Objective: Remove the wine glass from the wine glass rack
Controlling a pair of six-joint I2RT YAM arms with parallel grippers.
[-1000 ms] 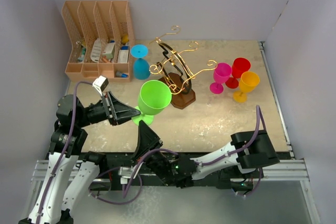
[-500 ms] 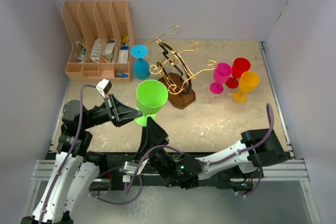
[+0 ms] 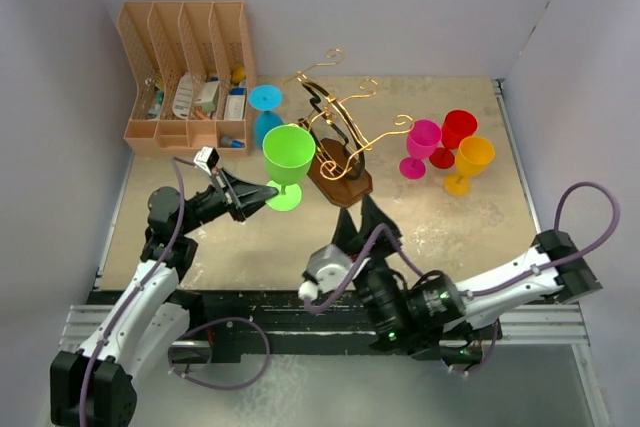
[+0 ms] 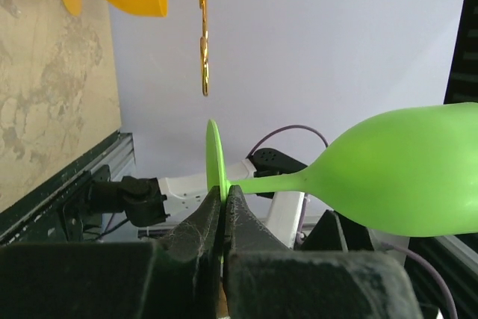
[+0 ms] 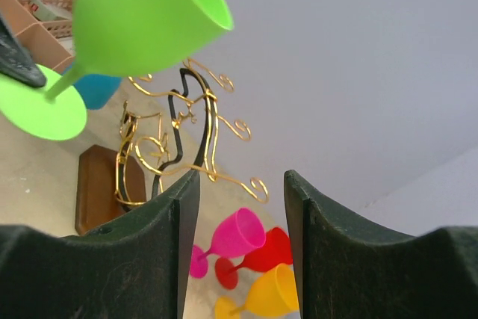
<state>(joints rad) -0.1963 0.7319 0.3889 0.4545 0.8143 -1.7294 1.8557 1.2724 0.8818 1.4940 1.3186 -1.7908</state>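
Note:
A lime-green wine glass (image 3: 292, 154) hangs upright in the air just left of the wine glass rack (image 3: 338, 137), a gold wire stand on a dark wooden base. My left gripper (image 3: 262, 193) is shut on the rim of its round foot (image 4: 213, 156), and the bowl (image 4: 412, 177) sticks out to the right in the left wrist view. My right gripper (image 3: 358, 223) stands open and empty in front of the rack's base, apart from the glass. The right wrist view has the green glass (image 5: 142, 13) at upper left and the rack (image 5: 183, 136) beyond the fingers.
A blue glass (image 3: 266, 117) stands upside down left of the rack. Pink (image 3: 421, 142), red (image 3: 456, 132) and orange (image 3: 471, 161) glasses stand at the right. A tan slotted organiser (image 3: 185, 77) fills the back left corner. Walls close in on both sides.
My right gripper has opened and swung right, away from the glass's foot. The left gripper has closed on the foot and carried the green glass a little toward the rack.

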